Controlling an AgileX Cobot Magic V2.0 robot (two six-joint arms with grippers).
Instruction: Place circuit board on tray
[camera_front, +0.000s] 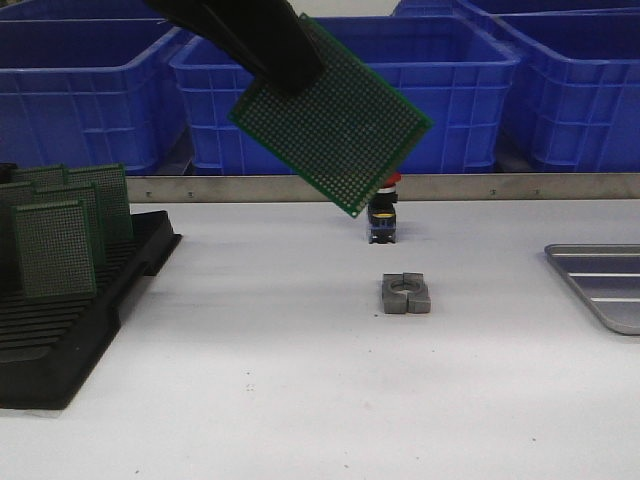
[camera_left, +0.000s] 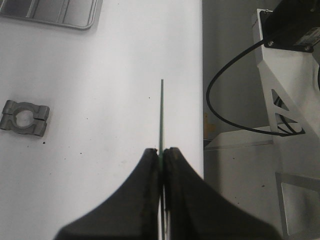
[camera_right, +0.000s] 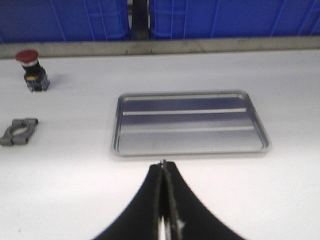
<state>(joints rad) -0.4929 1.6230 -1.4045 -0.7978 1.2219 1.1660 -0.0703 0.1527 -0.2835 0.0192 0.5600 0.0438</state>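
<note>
Circuit board pinched in left fingers; right fingers closed; tray bare.

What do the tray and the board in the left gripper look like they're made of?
Tray: seemingly bare metal, silver-grey with a dull sheen, pale ribs and a raised rim.
Board: likely rigid green laminate, matte, covered in a grid of tiny holes; it looks very thin edge-on between the shut left gripper fingers.

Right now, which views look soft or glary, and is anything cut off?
Front view: sharp on the green perforated circuit board; the silver-grey ribbed metal tray is cropped at the right edge. Left wrist view: board edge-on, black left gripper fingers blurred. Right wrist view: generally soft, tray floor reflecting blue.
</note>
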